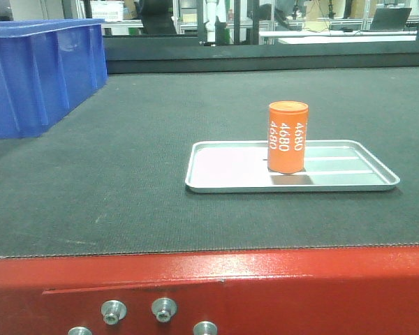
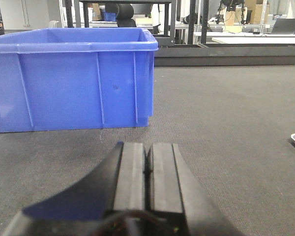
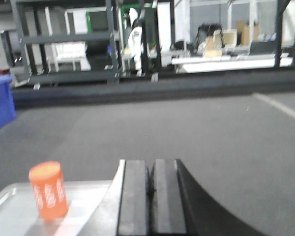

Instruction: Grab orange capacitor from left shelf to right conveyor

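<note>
The orange capacitor, marked "4680" in white, stands upright on a shallow silver tray on the black belt of the right conveyor. It also shows at the lower left of the right wrist view. My right gripper is shut and empty, to the right of the capacitor and apart from it. My left gripper is shut and empty, low over the belt, in front of a blue bin. The left shelf is out of view. Neither gripper shows in the front view.
A blue plastic bin stands on the belt at the far left, large in the left wrist view. The conveyor's red frame with silver bolts runs along the front edge. Racks and benches stand beyond the belt.
</note>
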You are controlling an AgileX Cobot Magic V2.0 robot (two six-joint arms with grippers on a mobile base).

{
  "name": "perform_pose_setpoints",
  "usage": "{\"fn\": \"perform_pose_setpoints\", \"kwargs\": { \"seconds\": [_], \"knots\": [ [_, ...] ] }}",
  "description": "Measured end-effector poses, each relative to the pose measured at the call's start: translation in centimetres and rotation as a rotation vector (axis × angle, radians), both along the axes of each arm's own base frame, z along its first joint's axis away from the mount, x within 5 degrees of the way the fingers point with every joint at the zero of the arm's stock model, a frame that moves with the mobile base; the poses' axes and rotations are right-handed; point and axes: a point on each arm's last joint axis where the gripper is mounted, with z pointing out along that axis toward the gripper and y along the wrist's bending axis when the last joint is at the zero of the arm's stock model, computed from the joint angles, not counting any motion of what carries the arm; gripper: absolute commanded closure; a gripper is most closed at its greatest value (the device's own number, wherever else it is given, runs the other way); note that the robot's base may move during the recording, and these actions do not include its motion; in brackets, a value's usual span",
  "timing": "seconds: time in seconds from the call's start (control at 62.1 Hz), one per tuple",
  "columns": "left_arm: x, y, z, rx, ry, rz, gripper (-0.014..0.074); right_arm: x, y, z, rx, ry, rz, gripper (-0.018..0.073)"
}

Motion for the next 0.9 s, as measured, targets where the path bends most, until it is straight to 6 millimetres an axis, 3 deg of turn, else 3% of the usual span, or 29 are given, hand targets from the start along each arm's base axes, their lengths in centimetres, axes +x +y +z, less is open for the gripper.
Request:
{"fn": "perform_pose_setpoints", "kwargs": {
  "seconds": [0.322, 0.902],
  "knots": [
    [0.0, 0.0, 0.0, 0.000, 0.000, 0.000, 0.0701, 0.6, 0.1, -3.4, -0.001, 0.071, 0.010, 0.0505],
    [0.0, 0.0, 0.0, 0.000, 0.000, 0.000, 0.0701, 0.6, 0.1, -3.1, -0.007, 0.015, 0.011, 0.0505]
  ]
}}
